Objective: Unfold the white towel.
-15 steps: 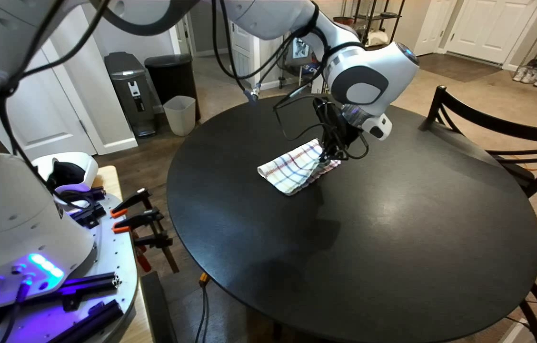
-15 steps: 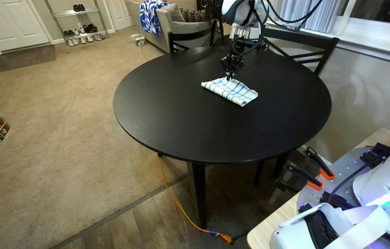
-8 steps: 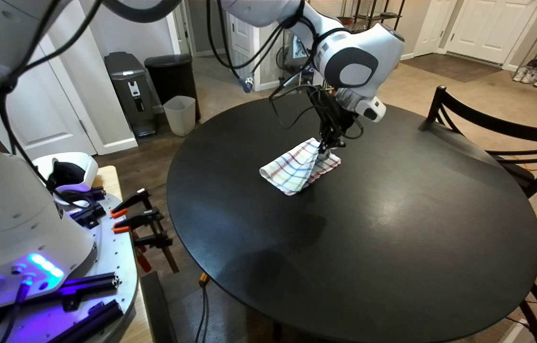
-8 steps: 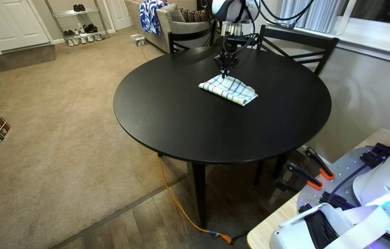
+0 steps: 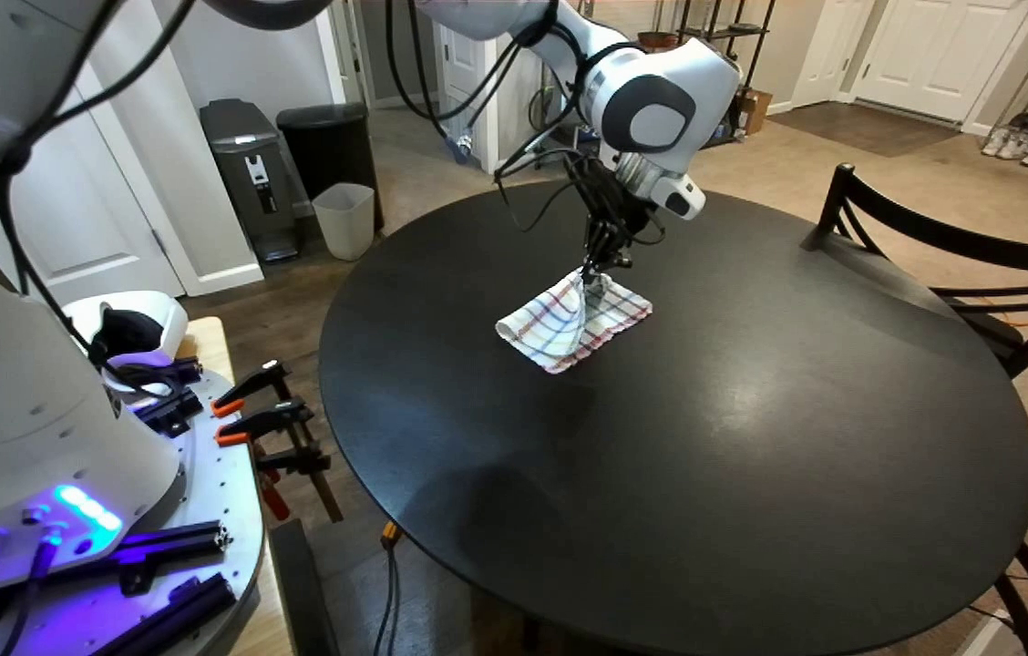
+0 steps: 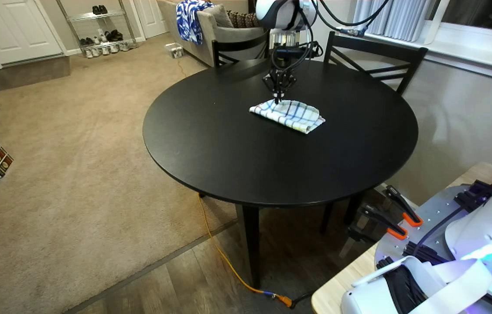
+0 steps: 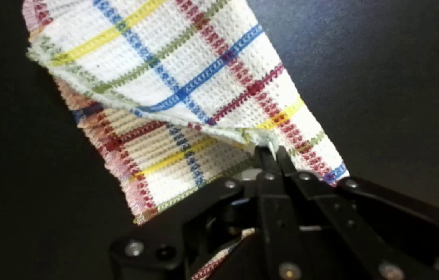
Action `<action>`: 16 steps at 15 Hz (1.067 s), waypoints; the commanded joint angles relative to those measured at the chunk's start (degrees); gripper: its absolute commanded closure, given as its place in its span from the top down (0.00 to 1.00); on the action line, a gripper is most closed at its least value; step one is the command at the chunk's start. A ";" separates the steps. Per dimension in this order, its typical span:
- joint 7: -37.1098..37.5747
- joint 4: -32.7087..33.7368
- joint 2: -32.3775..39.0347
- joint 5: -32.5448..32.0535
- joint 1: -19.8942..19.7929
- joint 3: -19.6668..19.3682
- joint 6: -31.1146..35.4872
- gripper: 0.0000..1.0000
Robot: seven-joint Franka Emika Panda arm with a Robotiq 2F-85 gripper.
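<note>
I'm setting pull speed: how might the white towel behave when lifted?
The white towel will probably flop, since it bends softly where the gripper pinches it. It looks thin, so likely light. It may slide, since the black table shows a smooth sheen.

"What sort of place is this?"
"A home: sofa (image 6: pixel 210 34) with a blue-and-white throw (image 6: pixel 189 22), beige carpet (image 6: pixel 89 152), shoes (image 6: pixel 105 50) on a rack (image 6: pixel 87 17) near the door (image 6: pixel 15 30)."
"And black chairs (image 6: pixel 379 48) at a round table (image 6: pixel 281 157)."

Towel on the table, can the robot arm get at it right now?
Probably yes: the claw looks closed on an edge of the towel, with nothing visible in the way.
</note>
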 commanded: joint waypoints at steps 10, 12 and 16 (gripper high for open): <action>18.20 -2.49 0.09 0.68 4.31 -1.20 7.59 0.01; 17.75 -3.14 -0.17 0.79 4.32 -0.72 7.63 0.01; 14.55 -6.41 -1.61 0.88 4.45 0.47 10.08 0.01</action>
